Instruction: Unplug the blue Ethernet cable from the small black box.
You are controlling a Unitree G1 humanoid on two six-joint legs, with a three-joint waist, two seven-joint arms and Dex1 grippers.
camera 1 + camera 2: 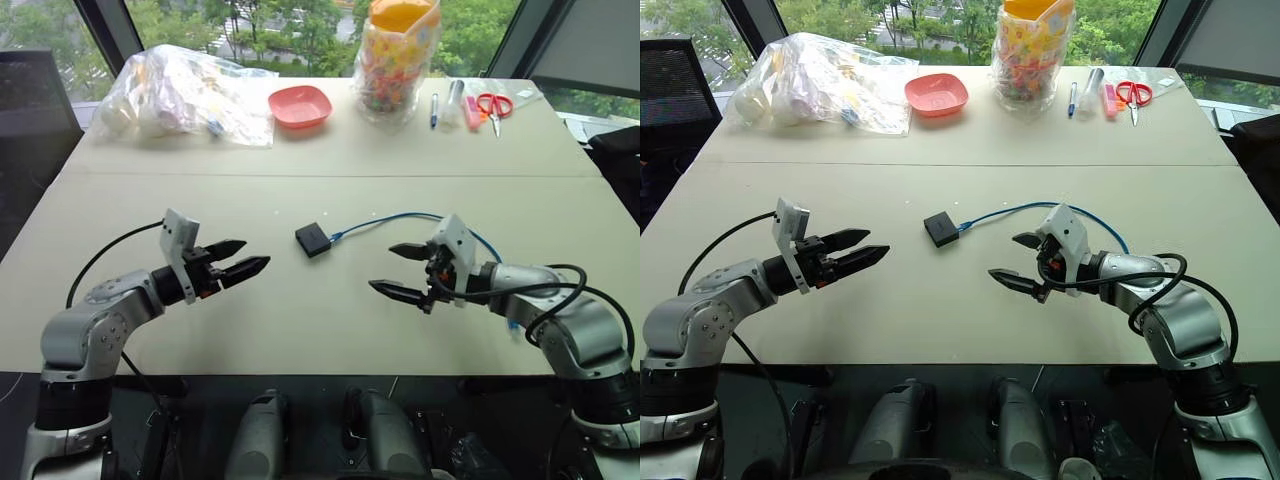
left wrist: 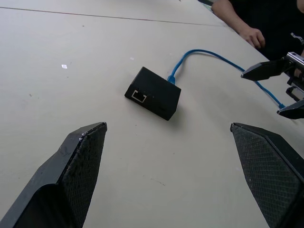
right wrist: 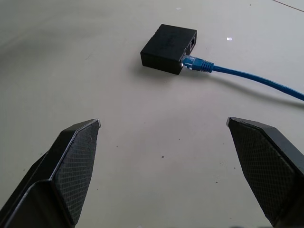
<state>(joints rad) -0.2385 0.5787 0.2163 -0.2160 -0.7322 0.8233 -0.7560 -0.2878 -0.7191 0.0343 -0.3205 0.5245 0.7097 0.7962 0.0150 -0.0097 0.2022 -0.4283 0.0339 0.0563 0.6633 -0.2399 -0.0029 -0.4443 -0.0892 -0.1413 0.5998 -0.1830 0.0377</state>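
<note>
You are looking at the small black box (image 1: 313, 240) lying flat in the middle of the worktop (image 1: 300, 160), with the blue Ethernet cable (image 1: 400, 218) still plugged into one of its sides. The cable is curving away from the box toward your right arm and running off behind it. Your left pincer (image 1: 243, 266) is hovering above the worktop on one side of the box, and your right pincer (image 1: 402, 270) is hovering on the other side. Both are wide apart and are holding nothing. They are pointing in toward the box from both sides, probably so one can hold the box down while the other pulls the plug out. The plug is sitting on the side facing your right pincer, so that one looks better placed for the pull. Neither pincer is touching the box or the cable, so the unplugging is not yet started.
</note>
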